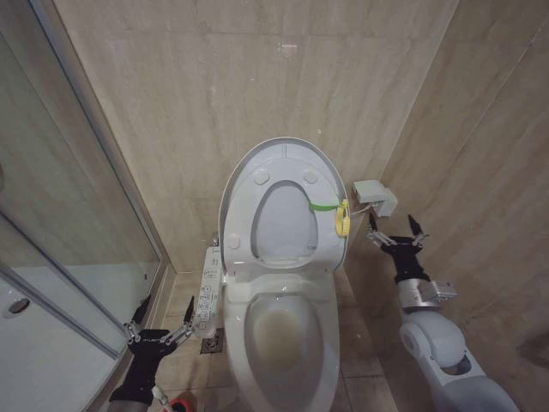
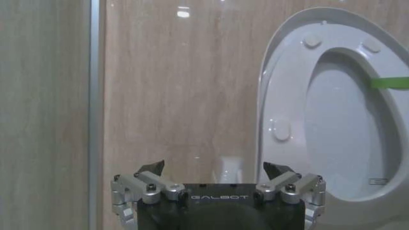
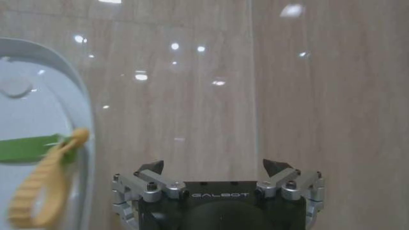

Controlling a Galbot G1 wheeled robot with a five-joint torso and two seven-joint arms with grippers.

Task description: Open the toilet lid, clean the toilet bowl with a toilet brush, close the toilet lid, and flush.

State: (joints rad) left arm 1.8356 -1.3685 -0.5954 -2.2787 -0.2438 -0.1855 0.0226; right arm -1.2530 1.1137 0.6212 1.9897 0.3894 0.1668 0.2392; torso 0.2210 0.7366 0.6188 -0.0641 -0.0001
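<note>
White glossy toilet lid (image 1: 283,163) upright, underside recessed

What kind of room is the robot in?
A bathroom, most likely. There's a white toilet with its lid up against a tiled wall, and glass like a shower door on the robot's left.
</note>
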